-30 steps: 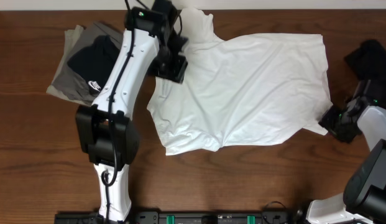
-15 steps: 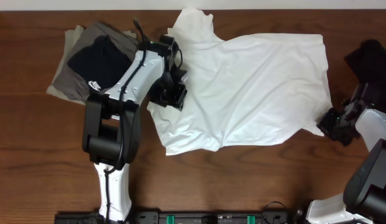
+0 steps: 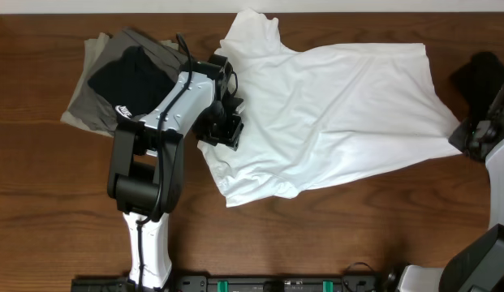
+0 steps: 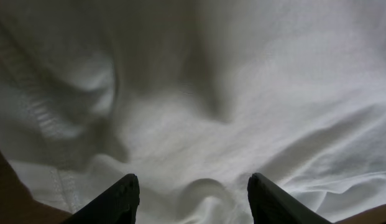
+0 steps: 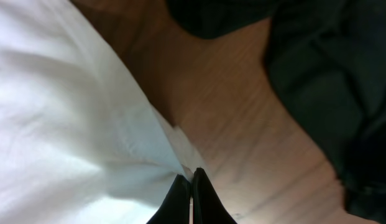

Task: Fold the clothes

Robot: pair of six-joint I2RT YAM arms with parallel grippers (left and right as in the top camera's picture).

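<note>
A white T-shirt (image 3: 333,113) lies spread across the middle of the brown table. My left gripper (image 3: 221,130) is open and sits low on the shirt's left edge; in the left wrist view its two dark fingers (image 4: 193,199) straddle a small raised fold of white cloth (image 4: 205,186). My right gripper (image 3: 467,139) is shut on the shirt's right corner and holds it pulled taut toward the right edge; the right wrist view shows the fingers (image 5: 191,183) pinched on the white hem (image 5: 174,149).
A folded stack of grey and black clothes (image 3: 114,77) lies at the back left. A dark garment (image 3: 487,77) lies at the far right, also in the right wrist view (image 5: 329,93).
My right gripper pulled the shirt's right corner to the right, stretching the cloth. My left gripper came down from the collar area onto the shirt's left edge.
</note>
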